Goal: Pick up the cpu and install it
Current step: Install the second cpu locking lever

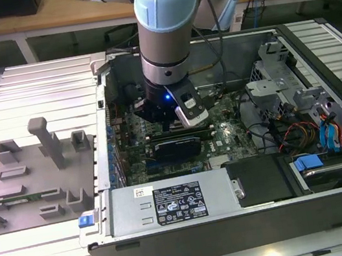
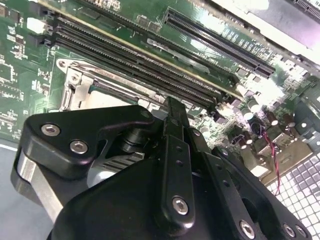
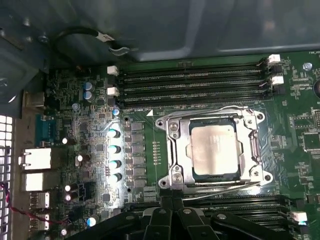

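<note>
cpu (image 3: 212, 149) sits seated in motherboard socket (image 3: 172, 145), just beyond gripper (image 3: 172, 207) tips; fingers are shut, holding nothing.

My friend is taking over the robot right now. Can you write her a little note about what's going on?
Gripper: down inside the open computer case, just above the green board. It is shut, holding nothing.
Cpu: in the first wrist view it lies flat in the metal-framed socket, beside the long memory slots.
Done: cpu looks placed in the socket.
Left: can't tell if the frame is latched down.
</note>
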`<state>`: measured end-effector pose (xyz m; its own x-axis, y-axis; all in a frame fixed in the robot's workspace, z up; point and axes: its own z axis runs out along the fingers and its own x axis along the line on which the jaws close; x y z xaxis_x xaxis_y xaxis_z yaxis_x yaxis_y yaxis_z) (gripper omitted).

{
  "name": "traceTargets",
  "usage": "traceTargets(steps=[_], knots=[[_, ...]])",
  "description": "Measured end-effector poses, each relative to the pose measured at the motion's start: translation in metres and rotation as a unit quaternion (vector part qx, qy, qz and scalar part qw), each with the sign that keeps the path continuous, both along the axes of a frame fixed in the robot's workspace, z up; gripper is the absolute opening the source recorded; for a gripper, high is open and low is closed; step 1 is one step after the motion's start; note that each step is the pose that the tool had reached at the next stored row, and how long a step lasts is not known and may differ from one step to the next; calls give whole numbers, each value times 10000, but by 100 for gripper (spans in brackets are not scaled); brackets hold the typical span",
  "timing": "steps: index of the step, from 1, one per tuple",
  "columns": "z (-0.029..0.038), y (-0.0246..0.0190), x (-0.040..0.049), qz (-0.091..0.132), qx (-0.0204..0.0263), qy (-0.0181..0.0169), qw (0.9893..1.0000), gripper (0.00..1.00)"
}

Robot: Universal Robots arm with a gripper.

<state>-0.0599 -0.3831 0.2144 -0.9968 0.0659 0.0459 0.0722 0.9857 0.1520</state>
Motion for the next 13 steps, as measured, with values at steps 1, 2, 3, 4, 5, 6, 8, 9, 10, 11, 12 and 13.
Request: traceTargets(steps=[1, 2, 3, 4, 5, 6, 8, 9, 10, 11, 12, 13], knots=[[-13, -9, 4, 0, 24, 15, 10000, 11], [-24, -12, 5, 0, 48, 28, 10000, 11], [-24, -13, 6, 0, 52, 37, 10000, 11], [-23, -13, 6, 0, 62, 53, 10000, 11], [-28, -13, 4, 0, 65, 53, 10000, 11], [-37, -14, -3, 0, 66, 50, 10000, 11], [-57, -14, -27, 0, 70, 38, 10000, 11], [-66, -14, -48, 0, 83, 31, 10000, 11], [-75, -12, -70, 0, 98, 25, 9999, 11], [-81, -12, -79, 0, 103, 22, 9999, 11], [-89, -12, -92, 1, 107, 19, 9999, 11], [-95, -10, -100, 0, 110, 18, 9999, 11]])
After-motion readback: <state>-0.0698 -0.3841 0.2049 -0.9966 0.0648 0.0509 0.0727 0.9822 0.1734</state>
